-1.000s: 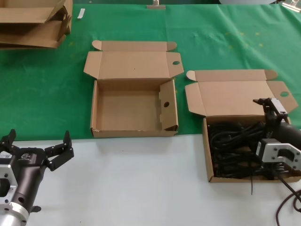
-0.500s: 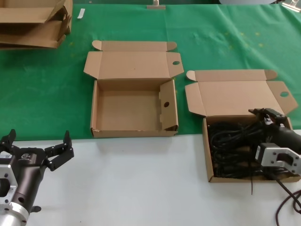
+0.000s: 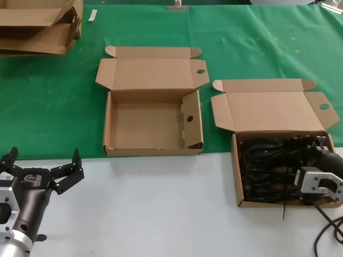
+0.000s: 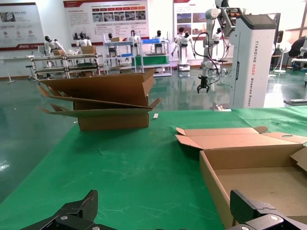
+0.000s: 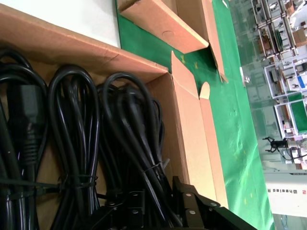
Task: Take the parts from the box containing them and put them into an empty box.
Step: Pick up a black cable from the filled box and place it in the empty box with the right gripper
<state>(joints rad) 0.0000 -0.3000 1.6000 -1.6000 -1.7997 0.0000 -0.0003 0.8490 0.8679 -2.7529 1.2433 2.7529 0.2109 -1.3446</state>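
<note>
I see my right gripper (image 3: pixel 320 145) down among the black cables (image 3: pixel 265 168) in the box (image 3: pixel 236 176) at lower right, its jaws hidden from me, while my left gripper (image 3: pixel 43 170) waits wide open and empty at lower left.

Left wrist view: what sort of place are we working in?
Likely a robotics demo or test hall: humanoid robots line the far wall under display posters, and a green-covered table holds a cardboard stack.

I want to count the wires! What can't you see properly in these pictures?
- Black cables: coiled and tied in bundles, and the right gripper covers some in the head view, so no sure count.
- Right gripper's fingertips: buried among cables.
- Left gripper: cut off by the left wrist view's edge.
</note>
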